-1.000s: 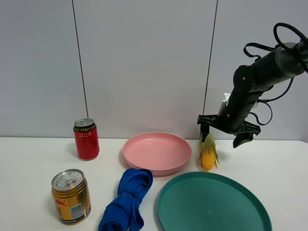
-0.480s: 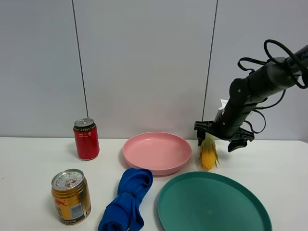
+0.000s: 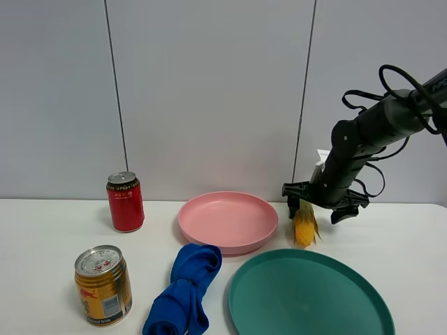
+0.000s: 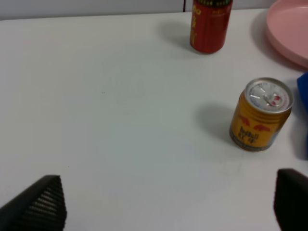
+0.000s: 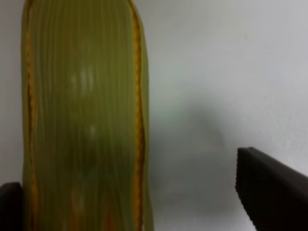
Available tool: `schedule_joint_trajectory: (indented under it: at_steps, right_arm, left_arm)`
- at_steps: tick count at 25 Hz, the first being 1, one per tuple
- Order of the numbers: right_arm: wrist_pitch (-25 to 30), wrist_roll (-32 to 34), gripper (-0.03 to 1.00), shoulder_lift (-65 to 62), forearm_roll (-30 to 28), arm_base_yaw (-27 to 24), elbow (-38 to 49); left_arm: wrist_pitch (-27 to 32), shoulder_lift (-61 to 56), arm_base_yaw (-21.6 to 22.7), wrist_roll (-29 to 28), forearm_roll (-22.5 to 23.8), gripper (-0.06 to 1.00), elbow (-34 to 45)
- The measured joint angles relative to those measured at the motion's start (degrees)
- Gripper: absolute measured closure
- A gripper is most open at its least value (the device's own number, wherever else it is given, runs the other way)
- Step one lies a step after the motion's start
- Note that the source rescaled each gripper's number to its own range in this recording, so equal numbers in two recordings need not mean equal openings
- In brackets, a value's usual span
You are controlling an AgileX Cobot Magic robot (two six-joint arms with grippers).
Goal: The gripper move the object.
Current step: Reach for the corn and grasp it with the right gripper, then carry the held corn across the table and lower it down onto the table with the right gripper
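Note:
A yellow corn cob with green husk (image 3: 304, 227) lies on the white table between the pink plate (image 3: 228, 220) and the green plate (image 3: 307, 296). My right gripper (image 3: 318, 207) is open and is down around the cob's far end. In the right wrist view the husk (image 5: 84, 115) fills the space beside one finger, with the other fingertip (image 5: 272, 192) well apart from it; the gripper (image 5: 139, 202) holds nothing. My left gripper (image 4: 166, 207) is open and empty over bare table; it is out of the exterior high view.
A red can (image 3: 125, 202) stands at the back left and a gold can (image 3: 103, 285) at the front left; both show in the left wrist view (image 4: 210, 24) (image 4: 260, 114). A crumpled blue cloth (image 3: 184, 289) lies in front of the pink plate.
My right gripper has come down and slightly left, around the corn cob. The cob has been nudged slightly to the right; the other things have not moved.

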Motion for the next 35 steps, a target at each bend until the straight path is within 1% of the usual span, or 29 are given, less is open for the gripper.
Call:
schedule_joint_trajectory:
  at_steps: [4, 6, 7, 9, 11, 13, 14, 15, 16, 21, 22, 26, 30, 33, 35]
  right_arm:
    - [0.0, -0.41, 0.06, 0.6, 0.0, 0.0, 0.0]
    - [0.0, -0.41, 0.15, 0.78, 0.0, 0.0, 0.0]
    - [0.0, -0.41, 0.21, 0.78, 0.0, 0.0, 0.0]
    - [0.0, -0.41, 0.39, 0.78, -0.06, 0.0, 0.0]
    - [0.0, -0.41, 0.52, 0.89, -0.37, 0.0, 0.0]
    - [0.0, -0.41, 0.69, 1.13, -0.73, 0.0, 0.0]
    - [0.0, -0.41, 0.77, 1.13, -0.83, 0.0, 0.0]
    - [0.06, -0.41, 0.9, 1.18, -0.83, 0.0, 0.0]
    - [0.06, -0.41, 0.97, 1.18, -0.88, 0.0, 0.0]
    - [0.64, -1.27, 0.97, 1.18, -1.26, 0.2, 0.0]
    - [1.92, -3.95, 0.97, 0.42, -1.21, 0.47, 0.0]
    - [6.79, -10.89, 0.97, -4.48, -0.87, 1.47, 0.0]
    - [13.3, -17.63, 0.97, -13.26, 1.83, 2.49, 0.0]
    - [15.47, -26.98, 0.97, -20.18, 5.51, 3.88, 0.0]
    - [15.71, -37.43, 0.97, -24.79, 8.88, 5.69, -0.38]
  left_arm:
    - [0.0, 0.0, 0.0, 0.0, 0.0, -0.06, 0.0]
    - [0.0, 0.0, 0.0, 0.0, 0.0, -0.06, 0.0]
    - [0.0, 0.0, 0.0, 0.0, 0.0, -0.06, 0.0]
    - [0.0, 0.0, 0.0, 0.0, 0.0, -0.06, 0.0]
    - [0.0, 0.0, 0.0, 0.0, 0.0, -0.06, 0.0]
    - [0.0, 0.0, 0.0, 0.0, 0.0, -0.06, 0.0]
    - [0.0, 0.0, 0.0, 0.0, 0.0, -0.06, 0.0]
    - [0.0, 0.0, 0.0, 0.0, 0.0, -0.06, 0.0]
    - [0.0, 0.0, 0.0, 0.0, 0.0, -0.06, 0.0]
    - [0.0, 0.0, 0.0, 0.0, 0.0, -0.06, 0.0]
    - [0.0, 0.0, 0.0, 0.0, 0.0, -0.06, 0.0]
    - [0.0, 0.0, 0.0, 0.0, 0.0, -0.06, 0.0]
    - [0.0, 0.0, 0.0, 0.0, 0.0, -0.06, 0.0]
    - [0.0, 0.0, 0.0, 0.0, 0.0, -0.06, 0.0]
    - [0.0, 0.0, 0.0, 0.0, 0.0, -0.06, 0.0]
